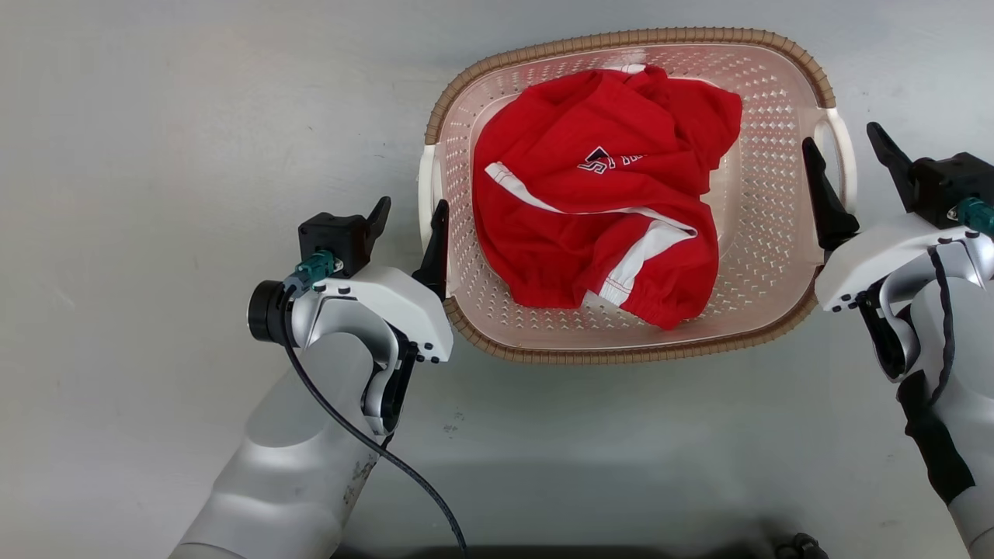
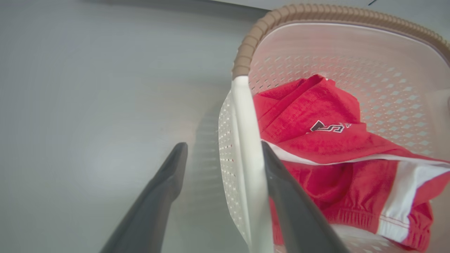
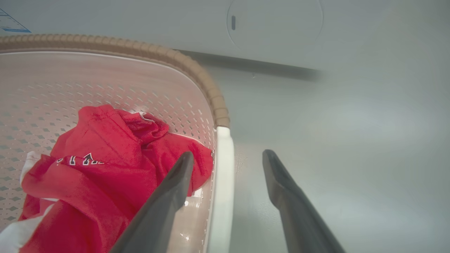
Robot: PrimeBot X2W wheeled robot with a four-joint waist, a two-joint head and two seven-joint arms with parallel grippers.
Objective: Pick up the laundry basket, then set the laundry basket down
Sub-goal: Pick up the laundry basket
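Observation:
The pale pink perforated laundry basket (image 1: 765, 140) with a brown woven-look rim sits on the grey floor and holds a red garment (image 1: 598, 202). My left gripper (image 1: 413, 206) is open and straddles the left white handle (image 1: 425, 186), one finger inside the basket and one outside. In the left wrist view the handle (image 2: 244, 140) runs between the fingers of the left gripper (image 2: 223, 146). My right gripper (image 1: 840, 136) is open astride the right white handle (image 1: 848, 167). The right wrist view shows that handle (image 3: 223, 168) between the fingers of the right gripper (image 3: 228, 154).
A white washer front (image 3: 274, 24) with a round door stands behind the basket in the right wrist view. Bare grey floor (image 1: 155, 155) lies to the left, to the right and in front of the basket.

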